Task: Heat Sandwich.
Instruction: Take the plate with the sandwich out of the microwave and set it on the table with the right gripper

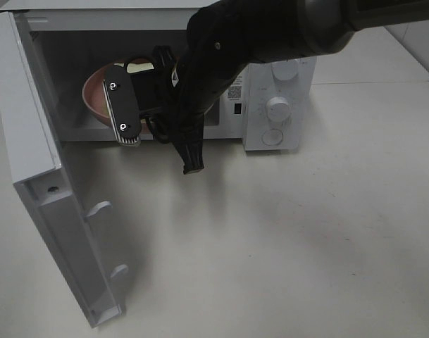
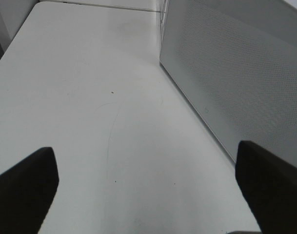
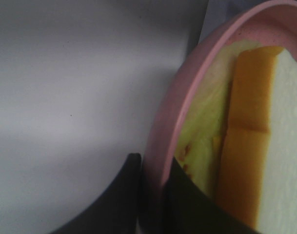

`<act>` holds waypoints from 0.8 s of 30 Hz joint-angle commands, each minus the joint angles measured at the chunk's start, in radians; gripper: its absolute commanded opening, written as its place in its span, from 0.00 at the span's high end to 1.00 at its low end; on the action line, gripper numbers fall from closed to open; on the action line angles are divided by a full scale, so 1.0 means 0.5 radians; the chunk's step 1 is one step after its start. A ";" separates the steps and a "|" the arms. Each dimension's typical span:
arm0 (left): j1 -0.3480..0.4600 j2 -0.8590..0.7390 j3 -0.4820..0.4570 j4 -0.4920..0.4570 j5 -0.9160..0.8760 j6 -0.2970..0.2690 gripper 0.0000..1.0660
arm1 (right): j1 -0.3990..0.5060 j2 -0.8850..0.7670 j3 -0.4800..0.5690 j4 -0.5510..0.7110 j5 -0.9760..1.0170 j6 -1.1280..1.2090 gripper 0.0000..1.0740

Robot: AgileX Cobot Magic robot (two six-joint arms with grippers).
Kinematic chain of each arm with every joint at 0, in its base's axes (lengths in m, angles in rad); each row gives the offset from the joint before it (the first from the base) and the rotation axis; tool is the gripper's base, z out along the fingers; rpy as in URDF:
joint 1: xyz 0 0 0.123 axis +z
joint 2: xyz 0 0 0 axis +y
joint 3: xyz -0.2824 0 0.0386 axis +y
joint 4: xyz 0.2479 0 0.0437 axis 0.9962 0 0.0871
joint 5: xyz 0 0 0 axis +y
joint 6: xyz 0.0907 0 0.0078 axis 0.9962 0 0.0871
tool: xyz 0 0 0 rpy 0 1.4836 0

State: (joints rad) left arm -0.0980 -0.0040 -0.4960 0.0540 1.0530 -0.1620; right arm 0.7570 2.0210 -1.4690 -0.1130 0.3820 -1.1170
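Note:
The sandwich (image 3: 246, 146), pale bread with orange-yellow filling, lies on a round pink plate (image 3: 177, 112). My right gripper (image 3: 155, 170) is shut on the plate's rim, one dark finger on each side of it. In the exterior view my right arm (image 1: 221, 56) reaches into the open microwave (image 1: 277, 105), and the pink plate (image 1: 94, 95) shows inside the cavity behind the wrist. I cannot tell whether the plate rests on the cavity floor. My left gripper (image 2: 146, 195) hangs open over the bare white table (image 2: 89, 97), holding nothing.
The microwave door (image 1: 38, 155) stands swung wide open at the left, reaching toward the table's front. A white dotted microwave panel (image 2: 236, 83) rises close beside my left gripper. Round knobs (image 1: 277, 107) sit on the control panel at the right.

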 commanded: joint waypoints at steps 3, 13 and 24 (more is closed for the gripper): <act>0.000 -0.032 0.000 -0.016 -0.018 -0.018 0.15 | 0.006 -0.138 0.114 -0.044 -0.122 -0.006 1.00; 0.000 -0.032 0.000 -0.016 -0.018 -0.018 0.15 | 0.060 -0.258 0.254 -0.074 -0.136 -0.006 1.00; 0.000 -0.032 0.000 -0.016 -0.018 -0.018 0.15 | 0.074 -0.318 0.346 -0.076 -0.134 0.002 1.00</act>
State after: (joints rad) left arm -0.0980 -0.0040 -0.4960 0.0540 1.0530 -0.1620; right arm 0.7920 1.8820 -1.3010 -0.1410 0.3510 -1.1170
